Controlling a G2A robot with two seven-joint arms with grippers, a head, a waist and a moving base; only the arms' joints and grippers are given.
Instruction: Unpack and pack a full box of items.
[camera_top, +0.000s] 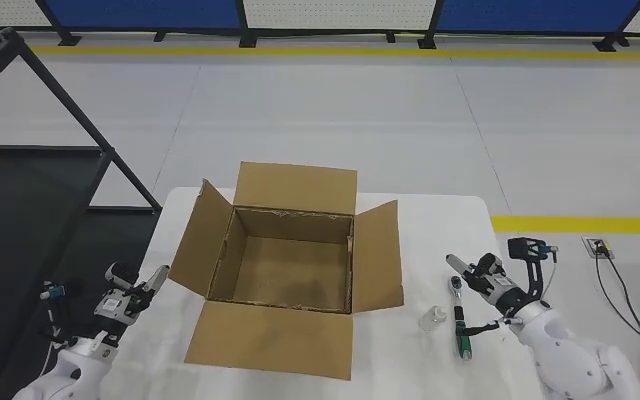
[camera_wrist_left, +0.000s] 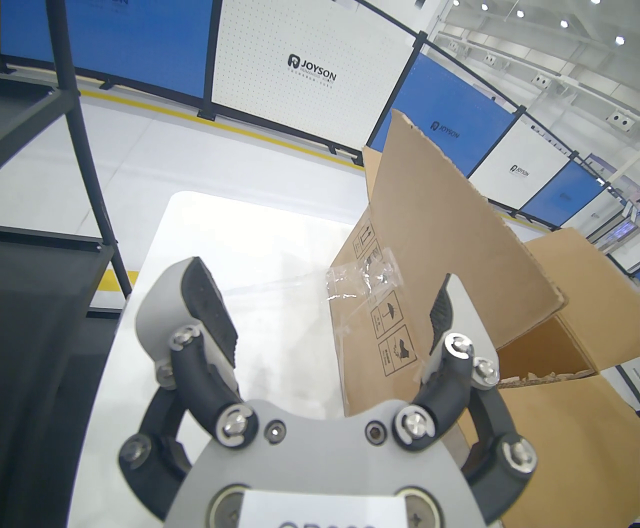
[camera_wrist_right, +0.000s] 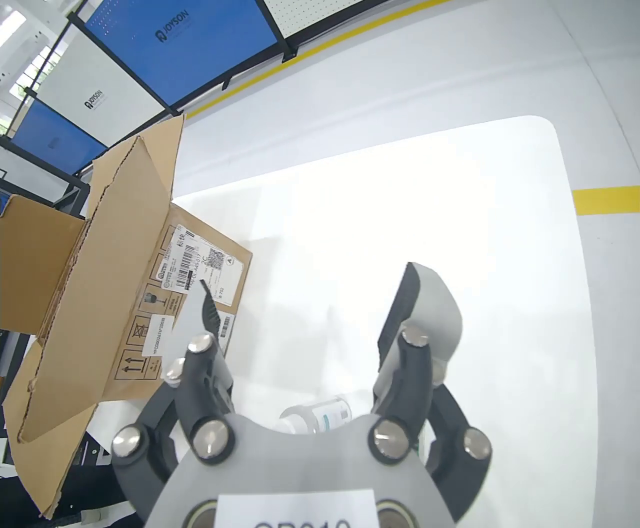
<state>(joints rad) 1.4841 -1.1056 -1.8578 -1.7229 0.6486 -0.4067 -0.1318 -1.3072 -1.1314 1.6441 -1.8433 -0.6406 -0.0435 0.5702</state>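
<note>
**Layout and clearances**

1. The box (camera_top: 292, 187) stands at the centre of the white table (camera_top: 440, 220). All four flaps are folded outward. The inside shows bare cardboard floor.
2. The left flap extends close to the table's left edge. The near flap extends toward the table's near edge. The far flap lies at the far edge.
3. A narrow strip of table remains to the left of the box. A black rack (camera_top: 60, 200) stands off the table on that side.
4. A wider area of table lies between the right flap and the table's right edge. The far right corner of the table is bare.

**Grippers**

5. The left gripper (camera_top: 138, 278) sits at the table's left edge, just beside the left flap. Its fingers are spread and hold nothing.
6. The right gripper (camera_top: 475, 300) sits over the right-hand area of the table. Its fingers are spread and hold nothing.

**Item count**

7. Box: one, with four flaps.
8. Bottle (camera_top: 433, 318): one, small and clear, lying on the table between the right flap and the tool.
9. Tool (camera_top: 461, 330): one, with a green grip, lying just beside the bottle and close under the right gripper. It is not in contact with the fingers.
10. Grippers: two.
</note>
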